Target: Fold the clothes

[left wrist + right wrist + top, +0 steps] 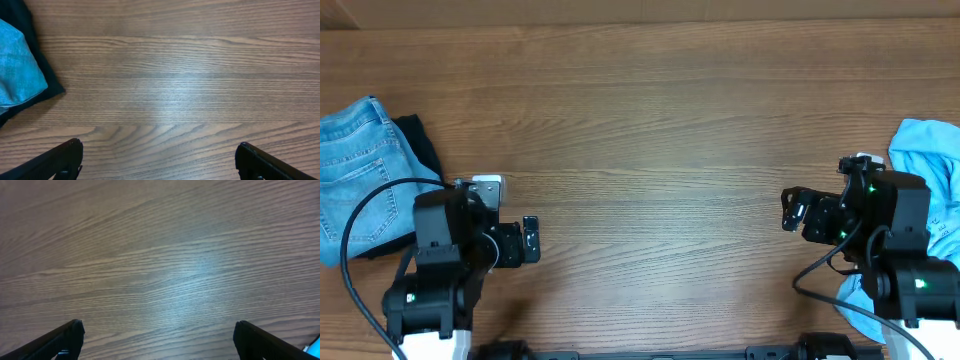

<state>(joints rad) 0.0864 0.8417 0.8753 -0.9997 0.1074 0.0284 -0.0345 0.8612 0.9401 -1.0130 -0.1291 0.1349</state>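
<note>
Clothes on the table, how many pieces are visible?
3: blue jeans at the left edge; a black garment beneath them; a light blue garment at the right edge, partly under the right arm. Others may be hidden.

Robot lab setup: wood-grain table (pixel 650 120), left arm (pixel 435 270), right arm (pixel 900 235).

Overhead looks straight down on the whole bench (pixel 650 120), both wrist views sit close above its wood, left wrist and overhead share the jeans (pixel 355 170).
</note>
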